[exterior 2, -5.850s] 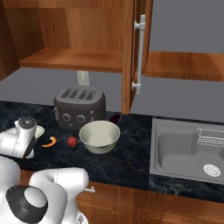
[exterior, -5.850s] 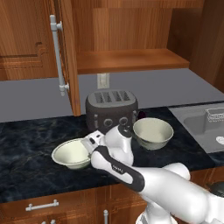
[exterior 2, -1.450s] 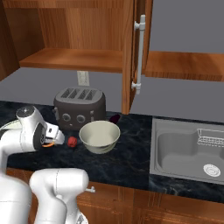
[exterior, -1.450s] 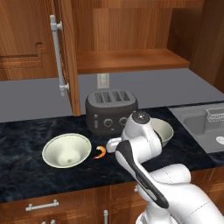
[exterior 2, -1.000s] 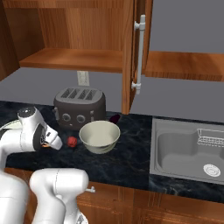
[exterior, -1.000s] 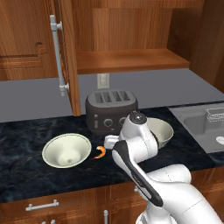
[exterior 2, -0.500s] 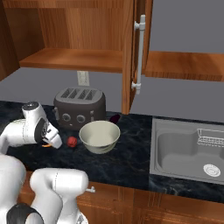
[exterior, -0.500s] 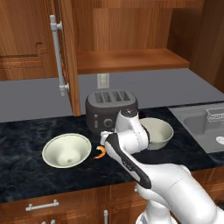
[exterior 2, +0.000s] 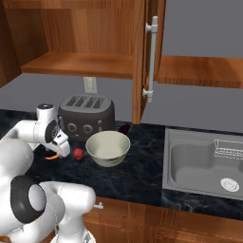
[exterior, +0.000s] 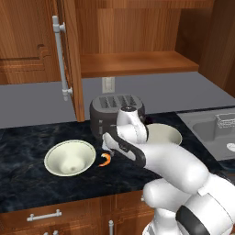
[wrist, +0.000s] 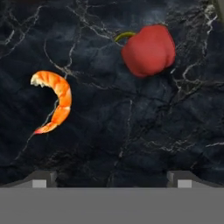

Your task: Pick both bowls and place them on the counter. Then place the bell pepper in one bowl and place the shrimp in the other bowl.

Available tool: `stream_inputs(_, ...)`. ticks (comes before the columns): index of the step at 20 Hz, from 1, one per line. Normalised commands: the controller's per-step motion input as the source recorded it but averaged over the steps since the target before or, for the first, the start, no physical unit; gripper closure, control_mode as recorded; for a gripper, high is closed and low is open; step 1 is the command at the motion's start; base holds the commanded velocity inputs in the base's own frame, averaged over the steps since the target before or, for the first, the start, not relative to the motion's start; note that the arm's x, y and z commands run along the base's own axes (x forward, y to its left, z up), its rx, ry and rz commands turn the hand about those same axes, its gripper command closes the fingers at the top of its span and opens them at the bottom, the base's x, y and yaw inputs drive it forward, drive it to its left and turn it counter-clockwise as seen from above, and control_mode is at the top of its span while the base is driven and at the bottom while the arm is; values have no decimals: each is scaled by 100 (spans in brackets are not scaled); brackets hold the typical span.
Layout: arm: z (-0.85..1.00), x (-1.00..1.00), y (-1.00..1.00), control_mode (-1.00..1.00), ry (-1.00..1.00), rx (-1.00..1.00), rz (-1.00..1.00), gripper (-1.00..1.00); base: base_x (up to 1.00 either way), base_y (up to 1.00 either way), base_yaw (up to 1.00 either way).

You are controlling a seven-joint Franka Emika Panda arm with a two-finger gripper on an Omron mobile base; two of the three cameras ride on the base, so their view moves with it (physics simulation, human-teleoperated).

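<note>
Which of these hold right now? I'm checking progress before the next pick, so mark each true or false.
1. Both bowls stand on the counter. True: the wider bowl and the deeper bowl.
2. The shrimp lies in a bowl. False: on the counter.
3. The gripper holds the bell pepper. False: it is open, holding nothing.
4. A toaster stands behind the deeper bowl. True.

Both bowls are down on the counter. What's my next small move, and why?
Probably shift the open gripper toward the bell pepper and lower over it. Its jaws are empty, and pepper and shrimp both lie on the counter just ahead of them, off centre to either side, neither in a bowl yet.
</note>
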Motion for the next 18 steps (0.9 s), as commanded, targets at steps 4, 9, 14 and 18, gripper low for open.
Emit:
stream_inputs(4,-25,19,18,-100,18,0,0,-100,0,0,0)
stream_inputs(9,-29,17,11,-100,13,0,0,-100,0,0,0)
stream_inputs(14,-23,13,12,-100,6,0,0,-100,0,0,0)
stream_inputs(18,-12,5,10,-100,0,0,0,-100,0,0,0)
